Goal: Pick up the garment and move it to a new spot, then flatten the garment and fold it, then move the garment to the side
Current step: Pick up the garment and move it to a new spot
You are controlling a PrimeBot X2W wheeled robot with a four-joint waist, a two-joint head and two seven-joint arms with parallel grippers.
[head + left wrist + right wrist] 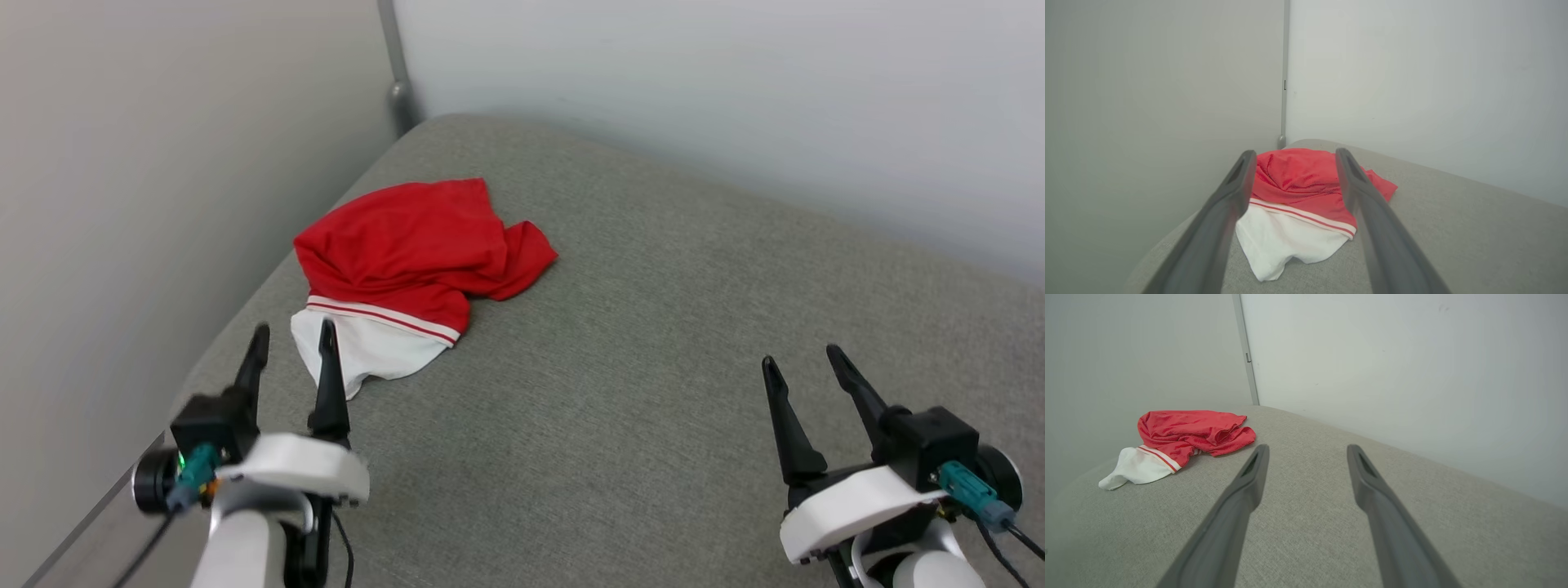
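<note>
Two dark-fingered grippers low in the head view, each on a white plastic wrist shell with a teal plug. At lower left, the left gripper point(294, 328), fingers spread, nothing between them; one tapered finger overlapping the white sleeve, contact not clear. At lower right, the right gripper point(800, 356), likewise spread and empty, well apart from the cloth. Beyond them a grey padded surface point(653, 327), woven, rounded at its corner, set against pale smooth walls point(163, 163) with a thin metal post point(397, 73) in the angle. Near that far left corner, the garment point(408, 245): a crumpled red heap, soft and creased, with one white sleeve spilling toward the robot below a red-and-white striped band.

From the left wrist, the garment point(1298, 183) straight ahead, framed between the wide-set fingers. Finer here: a dimpled mesh knit in the red, and a limp, pointed sleeve end.

From the right wrist, fingers parted over bare grey weave. Off to the left, the garment point(1184, 433) seen side-on as a low mound, sleeve trailing flat.
</note>
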